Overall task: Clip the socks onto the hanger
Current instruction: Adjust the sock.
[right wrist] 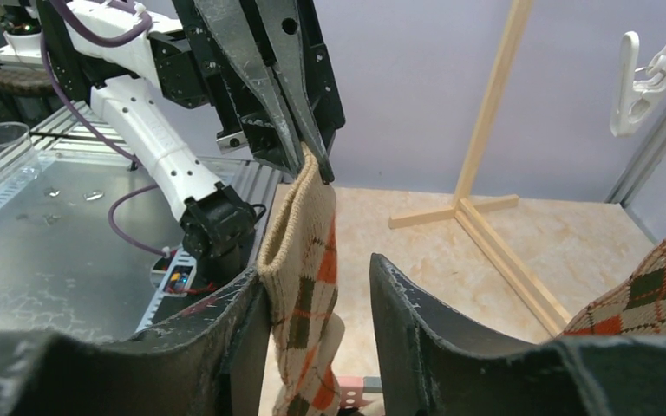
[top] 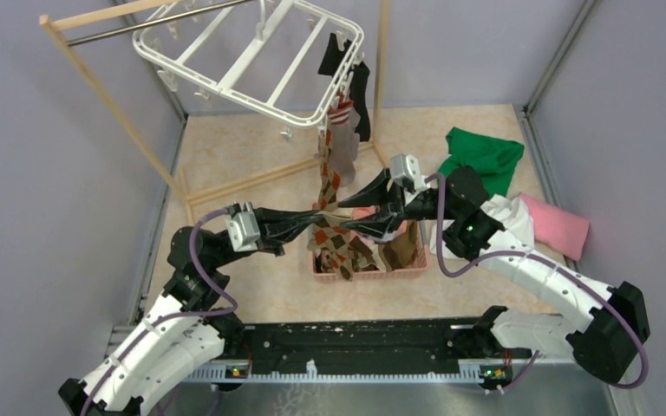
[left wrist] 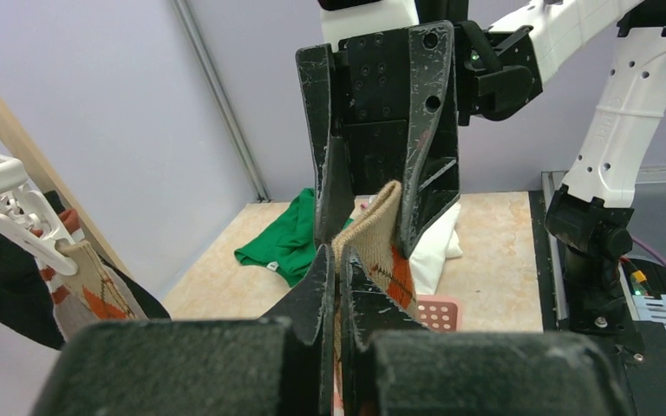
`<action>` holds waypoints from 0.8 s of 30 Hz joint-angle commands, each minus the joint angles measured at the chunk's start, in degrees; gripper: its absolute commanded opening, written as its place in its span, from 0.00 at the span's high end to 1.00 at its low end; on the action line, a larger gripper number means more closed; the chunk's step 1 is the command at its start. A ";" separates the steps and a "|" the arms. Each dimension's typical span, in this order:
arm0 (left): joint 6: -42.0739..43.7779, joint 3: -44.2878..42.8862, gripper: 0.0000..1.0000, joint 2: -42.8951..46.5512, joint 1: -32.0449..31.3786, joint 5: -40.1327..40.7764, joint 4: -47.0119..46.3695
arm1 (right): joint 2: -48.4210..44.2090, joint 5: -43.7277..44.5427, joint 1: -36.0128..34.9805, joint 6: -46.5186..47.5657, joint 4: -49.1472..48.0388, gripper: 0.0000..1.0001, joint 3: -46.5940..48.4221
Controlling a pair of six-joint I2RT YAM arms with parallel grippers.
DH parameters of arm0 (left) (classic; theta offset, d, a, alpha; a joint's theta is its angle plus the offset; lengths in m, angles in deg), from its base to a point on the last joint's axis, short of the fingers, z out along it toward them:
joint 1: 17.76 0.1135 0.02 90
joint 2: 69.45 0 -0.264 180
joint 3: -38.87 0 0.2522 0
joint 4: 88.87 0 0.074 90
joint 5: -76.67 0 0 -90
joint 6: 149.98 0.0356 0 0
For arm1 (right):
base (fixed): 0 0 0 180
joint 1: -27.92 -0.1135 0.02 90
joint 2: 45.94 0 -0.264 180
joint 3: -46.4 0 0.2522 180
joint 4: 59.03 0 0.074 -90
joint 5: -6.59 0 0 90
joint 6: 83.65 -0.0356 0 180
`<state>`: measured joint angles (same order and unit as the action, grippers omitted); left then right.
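Note:
My left gripper [top: 316,228] is shut on the cuff of a brown argyle sock [top: 336,241] and holds it up above the pink basket. In the left wrist view its jaws [left wrist: 338,257] pinch the cuff [left wrist: 390,247]. My right gripper [top: 345,217] is open, its fingers on either side of the same sock. In the right wrist view [right wrist: 316,270] the sock [right wrist: 305,260] hangs against the left finger. The white hanger [top: 251,54] hangs at the back from the rack's bar. A black sock [top: 335,52] and an argyle sock [top: 338,147] are clipped at its right edge.
The pink basket [top: 403,268] holds more socks. A green cloth [top: 484,156], a white cloth [top: 513,217] and a pink cloth [top: 557,225] lie to the right. The wooden rack [top: 95,87] stands at the back left. A clear cup [right wrist: 0,143] sits near the left arm's base.

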<state>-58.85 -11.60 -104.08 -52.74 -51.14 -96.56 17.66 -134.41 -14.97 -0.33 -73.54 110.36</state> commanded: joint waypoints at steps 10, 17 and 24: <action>-2.96 0.77 1.00 0.36 -0.15 0.90 -6.32 | 1.17 0.98 -0.74 -2.74 -8.26 0.68 -0.71; -2.97 0.95 1.00 0.86 -0.11 1.58 -6.41 | 1.45 0.05 -0.72 -2.99 -8.97 0.85 -0.62; -3.80 0.97 1.00 0.86 -0.13 3.70 -5.14 | 1.46 -0.37 -0.79 -3.69 -10.51 1.00 -0.63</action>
<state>-61.60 -10.84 -104.04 -52.74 -49.39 -99.54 19.08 -134.11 -15.10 -3.21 -80.42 109.55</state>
